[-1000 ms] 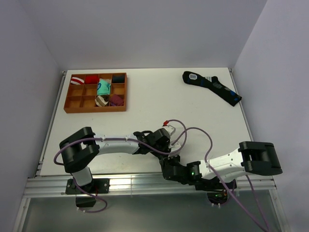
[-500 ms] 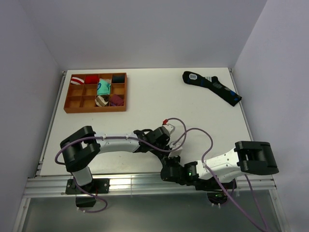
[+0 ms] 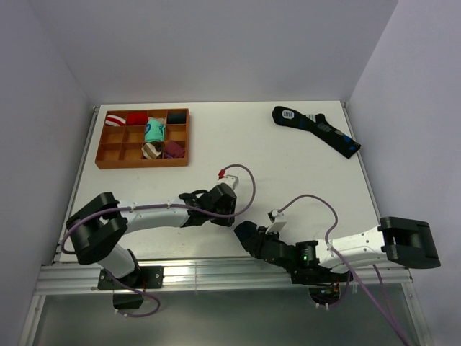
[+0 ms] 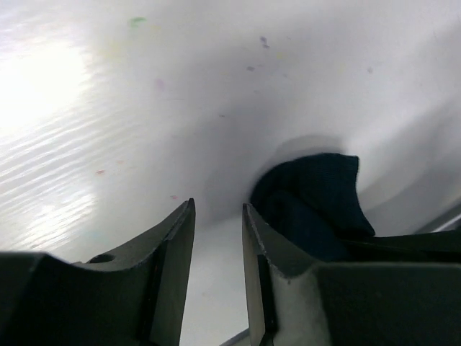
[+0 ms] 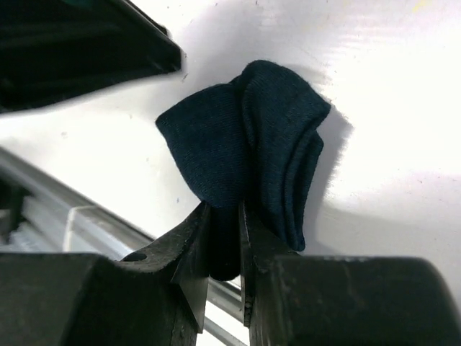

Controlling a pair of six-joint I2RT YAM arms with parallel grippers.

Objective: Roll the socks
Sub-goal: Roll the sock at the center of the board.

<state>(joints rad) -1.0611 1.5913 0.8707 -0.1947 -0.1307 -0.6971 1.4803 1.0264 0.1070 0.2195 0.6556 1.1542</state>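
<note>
The socks (image 5: 245, 144) are a crumpled dark navy bundle near the table's front edge, standing up from the white surface. My right gripper (image 5: 225, 216) is shut on their lower fold, with fabric pinched between the fingers. My left gripper (image 4: 218, 209) is open with only bare table between its fingers, and the socks (image 4: 310, 194) lie just to its right, apart from it. In the top view the left gripper (image 3: 229, 210) and right gripper (image 3: 243, 231) sit close together at the table's front centre. There the socks blend with the dark fingers.
An orange compartment tray (image 3: 108, 160) with colourful sock bundles stands at the back left. A long black sock with blue patches (image 3: 317, 130) lies at the back right. The metal rail of the table's front edge (image 3: 216, 270) runs just in front of the right gripper.
My left gripper has opened, let go and drawn back to the left. My right gripper has closed on the socks, and its arm has stretched out to the right.
</note>
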